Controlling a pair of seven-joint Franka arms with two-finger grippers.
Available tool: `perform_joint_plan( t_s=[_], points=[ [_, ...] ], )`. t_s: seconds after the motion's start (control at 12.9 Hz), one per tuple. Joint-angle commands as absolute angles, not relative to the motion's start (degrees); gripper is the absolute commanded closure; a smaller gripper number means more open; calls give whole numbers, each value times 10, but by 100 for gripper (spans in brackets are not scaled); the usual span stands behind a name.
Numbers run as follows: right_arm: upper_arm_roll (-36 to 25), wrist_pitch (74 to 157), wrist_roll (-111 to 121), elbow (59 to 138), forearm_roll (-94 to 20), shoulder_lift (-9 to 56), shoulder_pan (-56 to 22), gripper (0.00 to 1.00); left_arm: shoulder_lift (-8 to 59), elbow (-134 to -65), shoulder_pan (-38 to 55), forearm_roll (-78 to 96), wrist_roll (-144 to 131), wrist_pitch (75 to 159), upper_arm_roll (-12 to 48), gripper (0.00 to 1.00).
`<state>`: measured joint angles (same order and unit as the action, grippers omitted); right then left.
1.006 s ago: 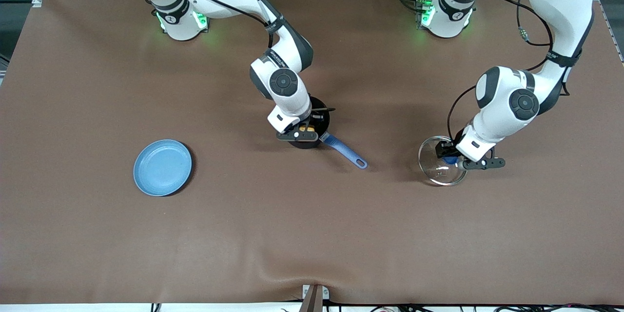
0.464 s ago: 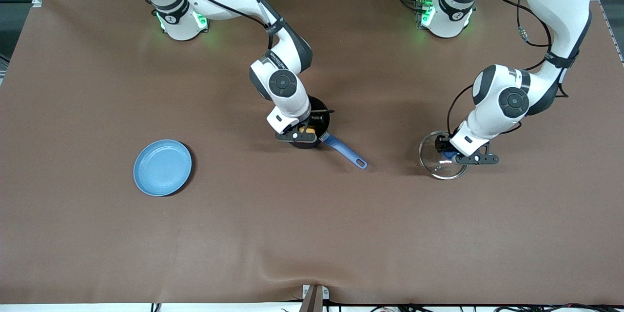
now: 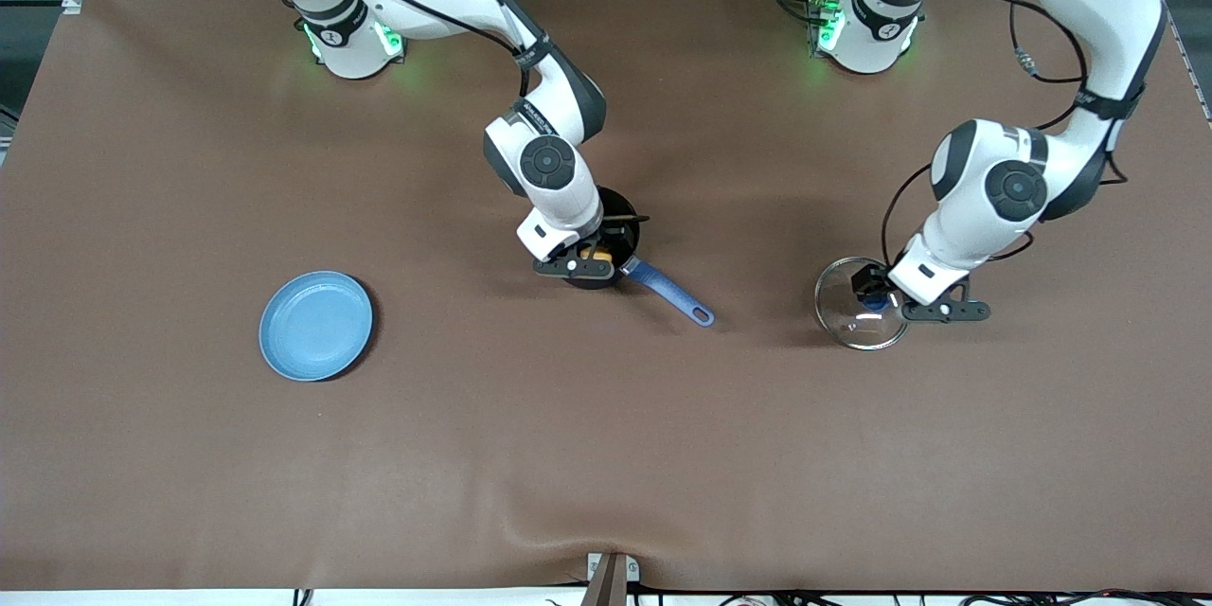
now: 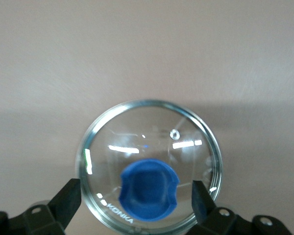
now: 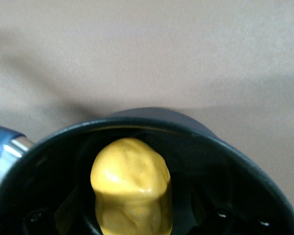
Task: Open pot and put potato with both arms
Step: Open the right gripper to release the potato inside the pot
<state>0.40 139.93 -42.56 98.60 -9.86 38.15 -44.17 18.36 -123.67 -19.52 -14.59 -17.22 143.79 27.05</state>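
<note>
The black pot (image 3: 620, 211) stands mid-table with no lid, its blue handle (image 3: 668, 293) pointing toward the front camera. The yellow potato (image 3: 595, 255) is inside the pot; in the right wrist view the potato (image 5: 130, 181) stands within the pot's rim (image 5: 186, 122). My right gripper (image 3: 589, 258) is down in the pot, open, with its fingers on either side of the potato. The glass lid (image 3: 850, 322) lies flat on the table toward the left arm's end. My left gripper (image 3: 876, 295) is open just above the lid's blue knob (image 4: 149, 196), its fingers (image 4: 68, 198) clear of the knob.
A flat blue plate (image 3: 315, 325) lies toward the right arm's end of the table, nearer the front camera than the pot. The brown table cover (image 3: 606, 454) has a small wrinkle at its front edge.
My left gripper has set the lid down flat on the table and let go of the knob. My right gripper has stayed in the pot over the potato.
</note>
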Motion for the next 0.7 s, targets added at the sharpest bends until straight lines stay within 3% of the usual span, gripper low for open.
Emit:
perform_joint_plan(
  t_s=[0.0,0.23,0.62],
  points=[
    [-15,1355,-437,987,-87,341,-440,0,138,-1144,-198,-153,-190,1294,294,0],
    [-39,1284,-433,963,-86,309,-440,0,111,-1007,-199,-135,-228,1154,330,0],
    [-121,1162,-403,942,-61,240,-438,0,100,-843,-202,-84,-222,993,328,0]
  ],
)
